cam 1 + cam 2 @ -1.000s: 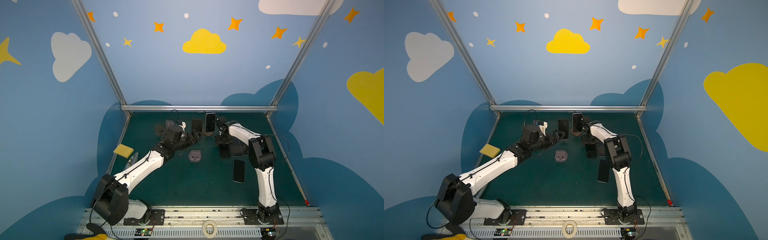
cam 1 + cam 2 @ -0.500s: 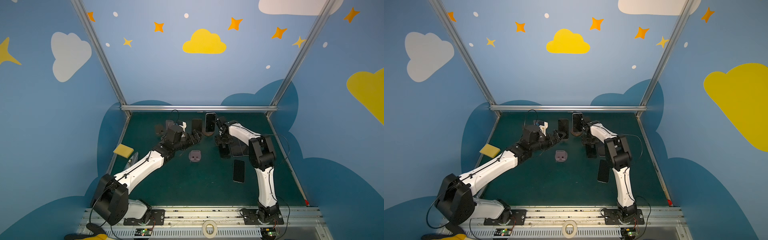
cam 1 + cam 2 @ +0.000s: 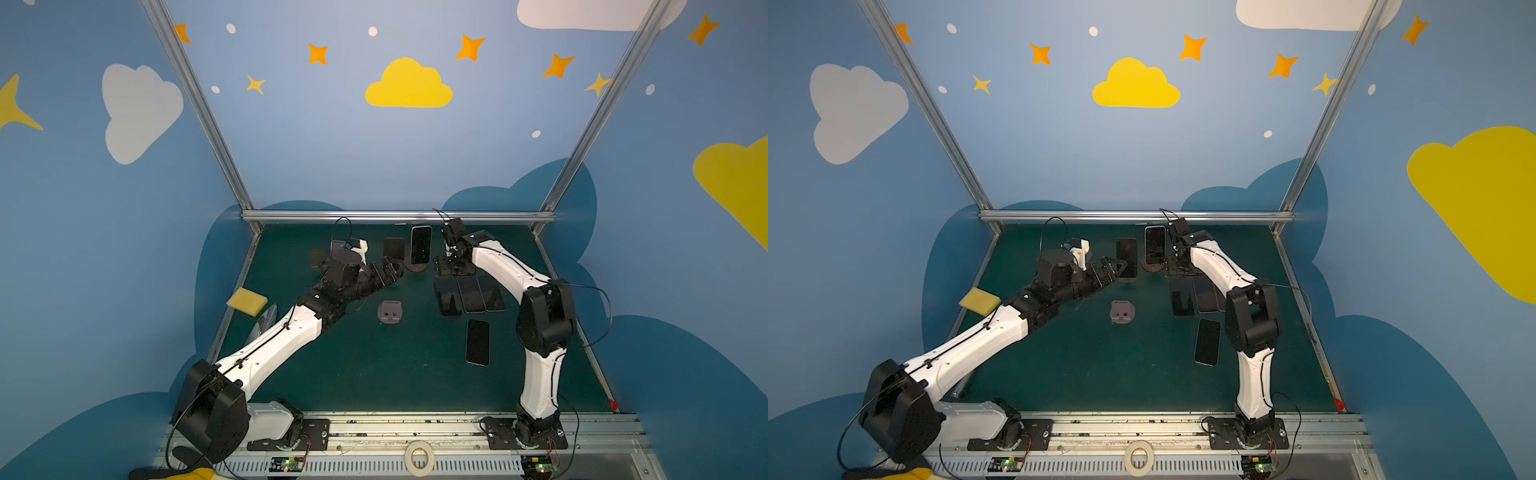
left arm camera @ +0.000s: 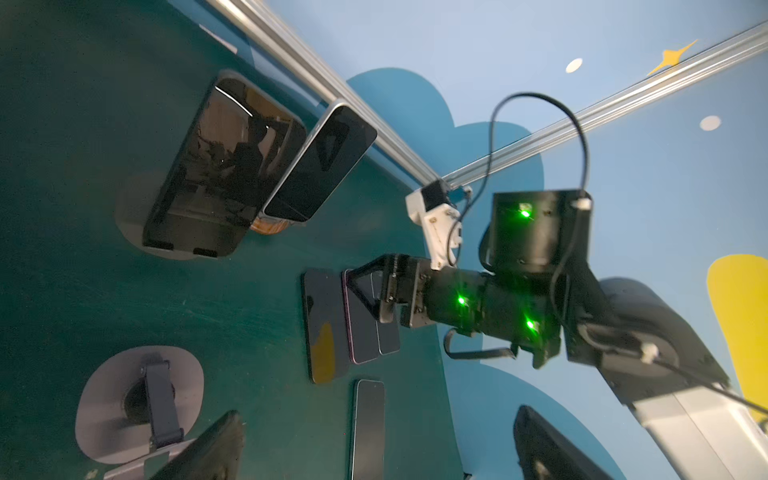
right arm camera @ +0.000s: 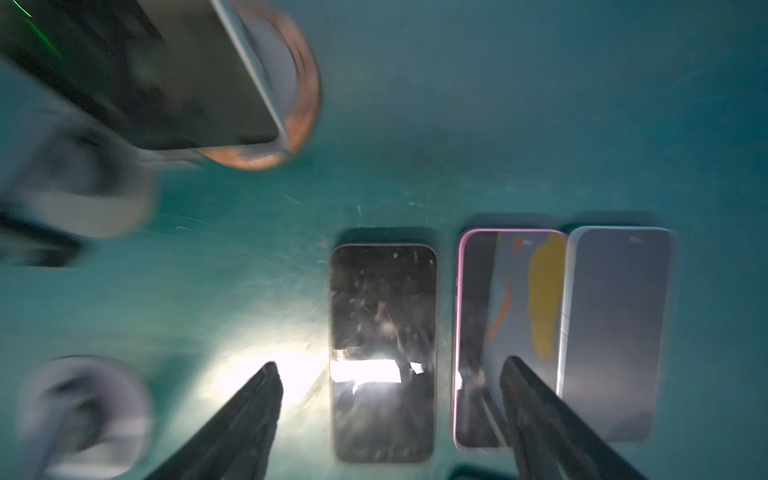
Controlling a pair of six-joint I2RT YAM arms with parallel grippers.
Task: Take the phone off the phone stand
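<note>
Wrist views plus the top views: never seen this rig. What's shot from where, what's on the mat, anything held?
Two white robot arms, each ending in a two-finger gripper. Both top views come from two overhead viewpoints; each wrist view rides on an arm. On the green mat, a tall phone stands on a round wooden stand, with a second propped phone beside it. There is also an empty grey stand, three flat phones side by side, and a lone flat phone. The left gripper and right gripper are open, holding nothing.

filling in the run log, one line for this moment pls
left gripper: open, empty | right gripper: open above flat phones | upright phone: on stand
</note>
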